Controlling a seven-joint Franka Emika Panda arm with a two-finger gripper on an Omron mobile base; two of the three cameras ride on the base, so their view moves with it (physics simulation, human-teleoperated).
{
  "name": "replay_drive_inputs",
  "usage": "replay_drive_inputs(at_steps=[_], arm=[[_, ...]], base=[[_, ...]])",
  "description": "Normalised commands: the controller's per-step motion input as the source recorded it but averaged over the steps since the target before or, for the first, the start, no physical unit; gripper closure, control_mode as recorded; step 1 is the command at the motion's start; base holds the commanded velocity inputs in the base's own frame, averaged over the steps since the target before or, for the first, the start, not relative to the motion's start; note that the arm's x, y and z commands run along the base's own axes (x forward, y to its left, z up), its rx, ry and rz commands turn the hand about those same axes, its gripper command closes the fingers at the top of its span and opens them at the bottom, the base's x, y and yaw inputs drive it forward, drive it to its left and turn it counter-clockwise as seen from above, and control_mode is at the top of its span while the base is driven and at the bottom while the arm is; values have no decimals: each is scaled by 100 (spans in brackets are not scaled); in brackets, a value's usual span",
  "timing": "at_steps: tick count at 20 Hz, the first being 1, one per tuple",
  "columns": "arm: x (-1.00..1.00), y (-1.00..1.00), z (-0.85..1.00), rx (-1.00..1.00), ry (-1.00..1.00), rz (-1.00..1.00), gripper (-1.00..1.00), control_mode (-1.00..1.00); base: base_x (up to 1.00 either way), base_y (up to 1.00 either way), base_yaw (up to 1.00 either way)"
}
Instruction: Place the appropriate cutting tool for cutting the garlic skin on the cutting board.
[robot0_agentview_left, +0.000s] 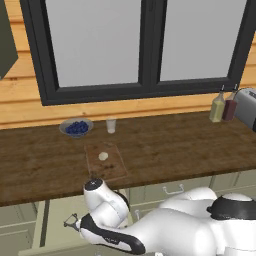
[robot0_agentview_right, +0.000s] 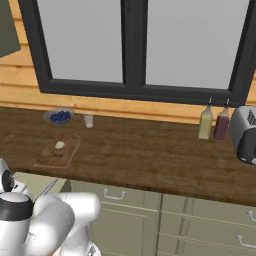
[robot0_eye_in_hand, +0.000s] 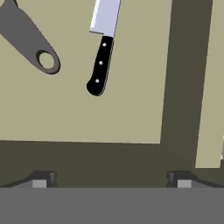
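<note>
- The cutting tool (robot0_eye_in_hand: 103, 43) is seen in the hand view: a knife with a black handle with three pale rivets and a silver blade that runs off the top edge. It lies flat on a pale beige surface (robot0_eye_in_hand: 87, 113), with the handle end toward the gripper.
- Beside it, at the upper left of the hand view, lies the grey handle of another utensil (robot0_eye_in_hand: 26, 37) with a round hole at its end; it is apart from the knife.
- The gripper (robot0_eye_in_hand: 111, 179) hangs above this surface. Its two dark fingertips (robot0_eye_in_hand: 41, 178) stand wide apart at the bottom of the hand view, with nothing between them and touching nothing.
- The cutting board (robot0_agentview_left: 105, 161) lies on the dark wood countertop (robot0_agentview_left: 175, 145) near its front edge. The garlic (robot0_agentview_left: 103, 156) sits on the board, toward its far half.
- In the left base view the arm bends down in front of the counter, below the level of the board.
- Behind the board stand a bowl of blueberries (robot0_agentview_left: 76, 127) and a small glass (robot0_agentview_left: 111, 125), close to each other.
- At the right end of the counter are two bottles (robot0_agentview_right: 213, 123), one yellowish and one dark red, just beside a toaster (robot0_agentview_right: 246, 134).
- Behind the counter there is a wooden wall and a large window with a dark frame (robot0_agentview_right: 127, 50).
- The right base view shows the pale green cabinet drawers (robot0_agentview_right: 150, 215) with handles under the counter more fully.
</note>
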Motion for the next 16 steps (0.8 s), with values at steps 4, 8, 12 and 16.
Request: replay_drive_inputs(at_steps=[4, 8, 12, 16], arm=[[-47, 0, -22, 0, 15, 0, -100, -100], [-56, -1, -21, 0, 16, 0, -100, -100], [-56, -1, -5, 0, 10, 0, -100, -100], [-33, -6, 4, 2, -1, -1, -100, -100]], base=[[0, 0, 0], [0, 0, 0], [0, 0, 0], [0, 0, 0]])
